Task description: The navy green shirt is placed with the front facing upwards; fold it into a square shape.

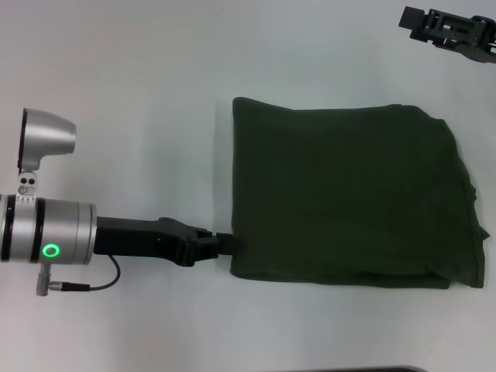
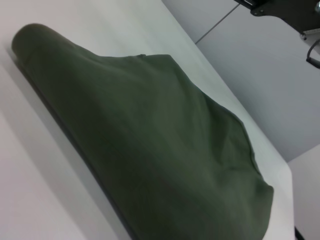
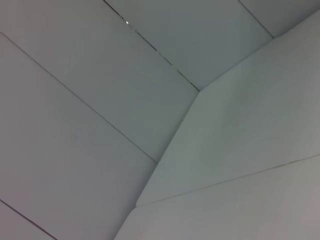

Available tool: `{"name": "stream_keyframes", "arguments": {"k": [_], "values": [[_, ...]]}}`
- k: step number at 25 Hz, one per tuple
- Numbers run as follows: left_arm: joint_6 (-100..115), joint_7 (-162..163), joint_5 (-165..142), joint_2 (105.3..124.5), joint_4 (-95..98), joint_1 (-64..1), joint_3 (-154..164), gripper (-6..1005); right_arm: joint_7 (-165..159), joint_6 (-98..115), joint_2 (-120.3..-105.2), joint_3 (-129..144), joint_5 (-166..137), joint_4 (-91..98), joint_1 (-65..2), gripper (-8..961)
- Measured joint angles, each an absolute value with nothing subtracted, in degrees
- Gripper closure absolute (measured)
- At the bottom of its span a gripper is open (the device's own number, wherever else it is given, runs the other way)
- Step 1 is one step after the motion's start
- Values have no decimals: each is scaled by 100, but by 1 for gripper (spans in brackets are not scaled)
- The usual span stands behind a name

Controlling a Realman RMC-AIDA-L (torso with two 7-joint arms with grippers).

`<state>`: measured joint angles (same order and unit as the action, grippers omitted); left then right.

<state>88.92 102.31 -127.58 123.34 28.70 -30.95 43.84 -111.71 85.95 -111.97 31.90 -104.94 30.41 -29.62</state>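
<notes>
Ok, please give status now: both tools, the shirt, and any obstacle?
Left tool at near-left corner of shirt, grip unclear. Right tool parked far right, off the cloth. Shirt folded to a rough square on table. No obstacle seen.

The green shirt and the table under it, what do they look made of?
The navy green shirt looks like soft matte knit, probably cotton: it folds into thick, rounded layers with no shine. The table seems a smooth, hard white laminate or painted board, faintly glossy. The left gripper touches the shirt's corner.

Left gripper [image 1: 226, 242] sits tight against the shirt [image 1: 349, 201] edge, cloth blocking ahead. Bare table [image 1: 139, 101] opens behind and beside it.
</notes>
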Motion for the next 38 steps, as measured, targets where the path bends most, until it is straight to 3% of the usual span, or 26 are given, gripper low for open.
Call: {"name": "stream_keyframes", "arguments": {"k": [14, 25, 31, 38], "values": [[8955, 10746, -12855, 12313, 2994, -3105, 4421, 678, -11182, 8629, -11173, 3199, -10494, 3041, -2962, 173], [8796, 10772, -12903, 12368, 2943, -3181, 4510, 194, -11198, 8639, -11163, 3199, -10494, 3041, -2962, 172], [8748, 10771, -12902, 12385, 2936, -3192, 4553, 73, -11210, 8645, -11150, 3193, -10494, 3041, -2963, 172], [8695, 10777, -12857, 12404, 2927, -3270, 4874, 89, -11214, 8649, -11152, 3190, -10494, 3041, -2970, 172]]}}
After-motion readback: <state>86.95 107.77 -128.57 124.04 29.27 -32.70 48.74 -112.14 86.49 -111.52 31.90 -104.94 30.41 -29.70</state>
